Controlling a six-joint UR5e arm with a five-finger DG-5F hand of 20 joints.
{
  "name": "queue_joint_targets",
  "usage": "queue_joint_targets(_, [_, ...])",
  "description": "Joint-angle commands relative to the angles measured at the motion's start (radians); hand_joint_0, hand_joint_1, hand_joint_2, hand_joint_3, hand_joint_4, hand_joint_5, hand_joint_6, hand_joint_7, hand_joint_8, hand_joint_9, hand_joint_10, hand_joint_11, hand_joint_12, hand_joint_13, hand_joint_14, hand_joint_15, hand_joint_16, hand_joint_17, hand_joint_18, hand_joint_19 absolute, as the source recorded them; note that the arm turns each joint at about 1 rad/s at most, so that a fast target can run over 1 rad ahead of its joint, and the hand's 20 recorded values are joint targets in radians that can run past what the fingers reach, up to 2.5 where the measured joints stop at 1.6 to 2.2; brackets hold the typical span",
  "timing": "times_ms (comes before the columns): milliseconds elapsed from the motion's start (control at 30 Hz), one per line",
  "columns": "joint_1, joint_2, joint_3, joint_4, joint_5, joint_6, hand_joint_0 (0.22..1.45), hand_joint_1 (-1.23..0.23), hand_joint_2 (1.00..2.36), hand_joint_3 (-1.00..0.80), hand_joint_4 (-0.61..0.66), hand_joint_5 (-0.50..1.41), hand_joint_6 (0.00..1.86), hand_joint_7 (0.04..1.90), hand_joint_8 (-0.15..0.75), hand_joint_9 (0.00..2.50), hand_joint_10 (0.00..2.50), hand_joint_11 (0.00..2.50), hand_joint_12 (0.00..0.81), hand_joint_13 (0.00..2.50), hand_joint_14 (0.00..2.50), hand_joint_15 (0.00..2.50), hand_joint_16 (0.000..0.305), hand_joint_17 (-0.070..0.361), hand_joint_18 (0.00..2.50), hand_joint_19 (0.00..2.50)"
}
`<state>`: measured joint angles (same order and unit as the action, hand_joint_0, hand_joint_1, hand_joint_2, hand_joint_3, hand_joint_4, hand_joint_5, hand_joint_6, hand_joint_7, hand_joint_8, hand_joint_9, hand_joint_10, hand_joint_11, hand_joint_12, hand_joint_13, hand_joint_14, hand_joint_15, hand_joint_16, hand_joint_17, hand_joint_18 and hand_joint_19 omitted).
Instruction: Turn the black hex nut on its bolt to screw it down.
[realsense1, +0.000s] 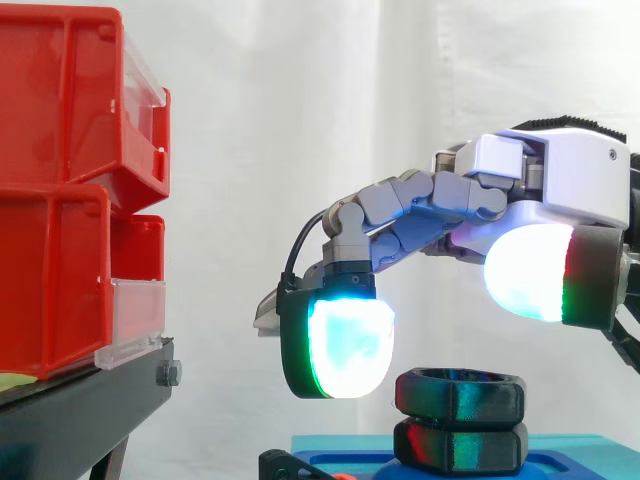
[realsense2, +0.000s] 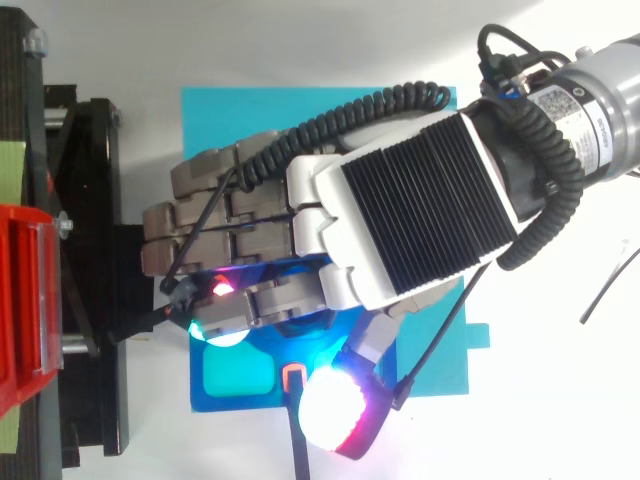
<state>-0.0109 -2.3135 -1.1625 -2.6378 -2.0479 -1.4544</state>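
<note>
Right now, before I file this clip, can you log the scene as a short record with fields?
black hex nut: stacked on a second black hex piece, on the blue base
hand: open, hovering above the nut
fingers: one glowing pad left of the nut's top edge, another higher to its right
contact: none visible in the side view
background: red bins on a black stand, left

The hand (realsense1: 560, 175) hangs over the hex nut (realsense1: 460, 395), bins (realsense1: 60, 200) well left.
</note>
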Motion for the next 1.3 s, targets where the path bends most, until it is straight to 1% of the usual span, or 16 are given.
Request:
queue_joint_targets(0, [0.005, 0.000, 0.000, -0.001, 0.000, 0.000, 0.49, -0.26, 1.00, -0.50, 0.25, -0.09, 0.58, 1.21, 0.310, 0.62, 0.00, 0.17, 0.374, 0.61, 0.01, 0.22, 0.055, 0.124, 0.60, 0.33])
queue_joint_targets(33, [0.006, 0.000, 0.000, -0.001, 0.000, 0.000, 0.49, -0.27, 1.00, -0.50, 0.25, -0.09, 0.58, 1.20, 0.312, 0.62, 0.00, 0.17, 0.374, 0.61, 0.01, 0.22, 0.055, 0.124, 0.60, 0.33])
queue_joint_targets(100, [0.008, 0.000, 0.001, -0.001, 0.002, 0.000, 0.49, -0.37, 1.00, -0.50, 0.25, -0.09, 0.58, 1.21, 0.314, 0.63, 0.00, 0.18, 0.374, 0.61, 0.01, 0.23, 0.055, 0.125, 0.60, 0.33])
queue_joint_targets(200, [0.011, 0.000, 0.000, 0.002, 0.002, 0.000, 0.49, -0.41, 1.00, -0.50, 0.25, -0.10, 0.58, 1.19, 0.311, 0.63, 0.00, 0.18, 0.375, 0.61, 0.01, 0.23, 0.056, 0.125, 0.60, 0.34])
queue_joint_targets(333, [0.019, 0.000, 0.001, 0.010, 0.003, 0.000, 0.49, -0.41, 1.00, -0.50, 0.25, -0.10, 0.58, 1.19, 0.309, 0.63, 0.00, 0.18, 0.375, 0.61, 0.01, 0.23, 0.056, 0.127, 0.61, 0.34])
queue_joint_targets(400, [0.017, 0.000, 0.000, 0.018, 0.003, 0.000, 0.49, -0.40, 1.00, -0.50, 0.25, -0.10, 0.58, 1.19, 0.309, 0.63, 0.00, 0.17, 0.375, 0.62, 0.01, 0.22, 0.056, 0.126, 0.60, 0.34])
queue_joint_targets(467, [0.020, 0.000, 0.000, 0.024, 0.003, 0.000, 0.49, -0.39, 1.00, -0.50, 0.26, -0.10, 0.58, 1.19, 0.308, 0.63, 0.00, 0.17, 0.376, 0.62, 0.01, 0.23, 0.056, 0.127, 0.60, 0.34])
queue_joint_targets(533, [0.023, 0.000, 0.000, 0.022, 0.003, 0.000, 0.49, -0.33, 1.00, -0.50, 0.25, -0.10, 0.58, 1.19, 0.307, 0.63, 0.00, 0.18, 0.375, 0.62, 0.01, 0.23, 0.056, 0.127, 0.60, 0.35])
queue_joint_targets(600, [0.028, 0.000, 0.000, 0.019, 0.003, -0.001, 0.48, -0.31, 1.00, -0.50, 0.25, -0.10, 0.58, 1.19, 0.306, 0.63, 0.00, 0.18, 0.378, 0.62, 0.01, 0.23, 0.057, 0.127, 0.59, 0.35])
queue_joint_targets(700, [0.029, 0.000, -0.008, 0.024, 0.003, -0.001, 0.48, -0.31, 1.00, -0.50, 0.25, -0.10, 0.58, 1.20, 0.308, 0.63, 0.01, 0.18, 0.378, 0.62, 0.01, 0.23, 0.057, 0.127, 0.59, 0.35])
queue_joint_targets(733, [0.032, -0.001, -0.014, 0.024, 0.003, -0.001, 0.49, -0.31, 1.00, -0.50, 0.25, -0.10, 0.58, 1.19, 0.308, 0.63, 0.00, 0.18, 0.377, 0.62, 0.01, 0.23, 0.057, 0.127, 0.59, 0.35])
queue_joint_targets(967, [0.032, 0.000, -0.014, 0.022, 0.005, -0.001, 0.49, -0.32, 1.00, -0.50, 0.25, -0.10, 0.58, 1.19, 0.306, 0.63, 0.00, 0.19, 0.376, 0.61, 0.01, 0.24, 0.056, 0.127, 0.59, 0.35])
queue_joint_targets(1167, [0.023, -0.001, -0.014, 0.021, 0.002, -0.003, 0.49, -0.32, 1.00, -0.50, 0.24, -0.10, 0.59, 1.19, 0.306, 0.63, 0.01, 0.19, 0.375, 0.62, 0.01, 0.24, 0.056, 0.127, 0.59, 0.36])
queue_joint_targets(1267, [0.020, 0.000, -0.014, 0.021, 0.002, -0.003, 0.49, -0.31, 1.00, -0.50, 0.23, -0.11, 0.63, 1.14, 0.304, 0.64, 0.01, 0.20, 0.374, 0.63, 0.01, 0.24, 0.056, 0.127, 0.60, 0.35])
